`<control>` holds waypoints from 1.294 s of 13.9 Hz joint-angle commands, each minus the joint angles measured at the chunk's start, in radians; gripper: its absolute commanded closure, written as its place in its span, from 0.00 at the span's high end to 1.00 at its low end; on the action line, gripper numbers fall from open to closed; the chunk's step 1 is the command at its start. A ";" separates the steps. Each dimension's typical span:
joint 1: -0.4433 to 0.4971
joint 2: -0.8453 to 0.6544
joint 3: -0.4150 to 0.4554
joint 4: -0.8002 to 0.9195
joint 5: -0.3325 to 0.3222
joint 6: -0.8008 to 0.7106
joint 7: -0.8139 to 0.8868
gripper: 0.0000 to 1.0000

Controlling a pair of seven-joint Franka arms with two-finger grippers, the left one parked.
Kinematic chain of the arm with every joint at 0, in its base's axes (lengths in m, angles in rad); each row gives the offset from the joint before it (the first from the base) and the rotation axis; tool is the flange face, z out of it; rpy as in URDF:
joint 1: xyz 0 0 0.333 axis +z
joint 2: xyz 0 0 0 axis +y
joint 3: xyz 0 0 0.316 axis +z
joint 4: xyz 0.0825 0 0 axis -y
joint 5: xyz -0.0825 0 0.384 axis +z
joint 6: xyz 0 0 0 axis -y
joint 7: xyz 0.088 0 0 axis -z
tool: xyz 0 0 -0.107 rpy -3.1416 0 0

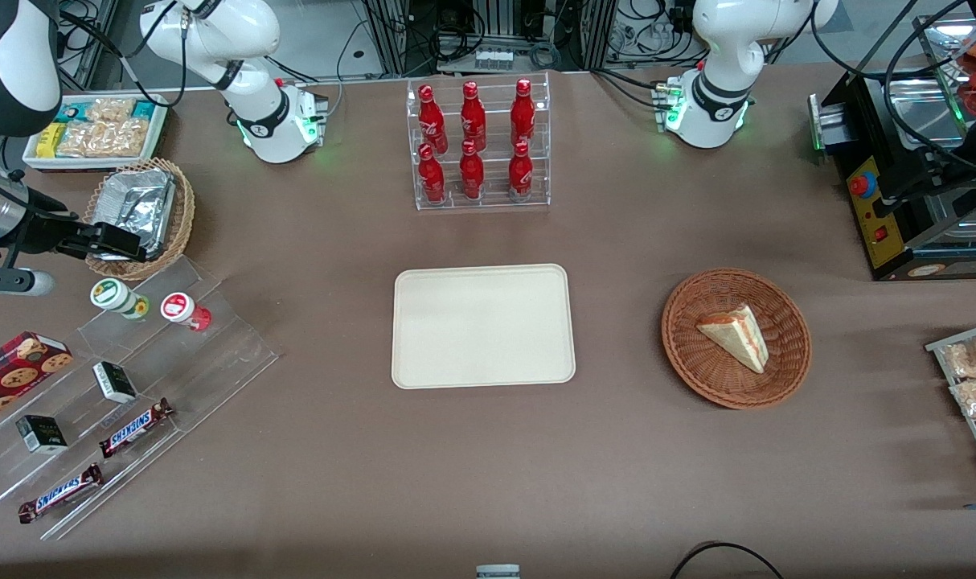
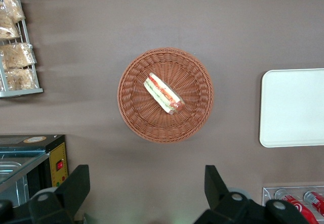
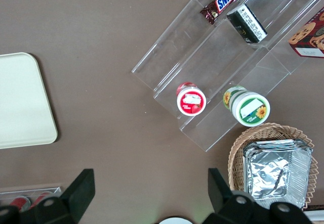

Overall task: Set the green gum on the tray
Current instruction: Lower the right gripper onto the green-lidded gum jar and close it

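Observation:
The green gum (image 1: 118, 297), a small bottle with a white-and-green lid, stands on the top step of a clear acrylic stand; it also shows in the right wrist view (image 3: 248, 106). A red-lidded bottle (image 1: 184, 310) stands beside it. The cream tray (image 1: 482, 273) lies empty at the table's middle, and its corner shows in the right wrist view (image 3: 20, 100). My gripper (image 1: 130, 244) hovers high, open and empty, over the table beside a wicker basket, a little farther from the front camera than the green gum. Its fingers (image 3: 83, 183) are spread wide over bare table.
The clear stepped stand (image 1: 126, 394) holds Snickers bars, small dark boxes and a cookie box. A wicker basket with foil trays (image 1: 138, 211) sits to one side of the gripper. A rack of red bottles (image 1: 478, 145) and a sandwich basket (image 1: 736, 338) stand elsewhere.

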 commanded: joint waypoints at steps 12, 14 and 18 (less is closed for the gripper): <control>-0.025 0.041 -0.101 -0.147 0.004 0.210 -0.327 0.99; -0.027 0.024 -0.121 -0.201 0.003 0.280 -0.444 0.99; -0.028 0.004 -0.174 -0.288 -0.005 0.421 -0.631 0.99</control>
